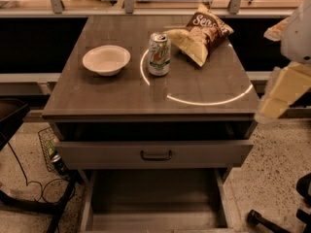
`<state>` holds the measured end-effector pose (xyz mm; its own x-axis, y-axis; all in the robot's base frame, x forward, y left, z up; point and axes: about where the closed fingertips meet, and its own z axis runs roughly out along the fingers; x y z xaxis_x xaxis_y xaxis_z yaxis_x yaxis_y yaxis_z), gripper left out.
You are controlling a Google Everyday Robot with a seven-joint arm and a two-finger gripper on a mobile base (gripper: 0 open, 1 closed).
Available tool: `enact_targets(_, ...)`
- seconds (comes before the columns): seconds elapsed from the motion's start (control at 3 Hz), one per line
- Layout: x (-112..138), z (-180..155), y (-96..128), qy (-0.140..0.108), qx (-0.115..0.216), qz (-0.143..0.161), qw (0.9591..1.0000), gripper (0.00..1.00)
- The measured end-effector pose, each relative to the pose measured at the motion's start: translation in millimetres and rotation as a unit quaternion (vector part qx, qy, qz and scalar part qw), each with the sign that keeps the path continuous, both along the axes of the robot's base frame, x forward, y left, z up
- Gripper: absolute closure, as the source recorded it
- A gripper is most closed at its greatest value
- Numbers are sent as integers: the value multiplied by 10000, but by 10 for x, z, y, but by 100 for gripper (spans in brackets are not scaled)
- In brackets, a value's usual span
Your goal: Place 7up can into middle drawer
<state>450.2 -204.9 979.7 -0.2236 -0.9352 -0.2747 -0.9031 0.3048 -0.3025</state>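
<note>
The 7up can [159, 55] stands upright near the middle of the brown table top, between the bowl and the snack bag. The middle drawer [153, 198] is pulled out at the bottom of the view, and its bare floor shows. Above it sits the drawer with the grey front panel and black bar handle [156, 155], pulled out a little. My gripper [282, 93] shows as a cream-coloured shape at the right edge, beyond the table's right side. It is well apart from the can and holds nothing that I can see.
A white bowl [106, 59] sits left of the can. A brown and yellow snack bag [210, 25] lies right of it. A bright ring of light [209, 101] lies on the table top. Cables and a wire basket [48, 152] are on the floor at the left.
</note>
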Motion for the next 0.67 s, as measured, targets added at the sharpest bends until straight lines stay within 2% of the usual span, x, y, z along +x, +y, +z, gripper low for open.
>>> enact_targets(0.33, 195, -433, 239, -32, 846, -163, 9963, 0)
enact_targets(0.67, 377, -863, 482, -67, 1943, -196, 9807, 0)
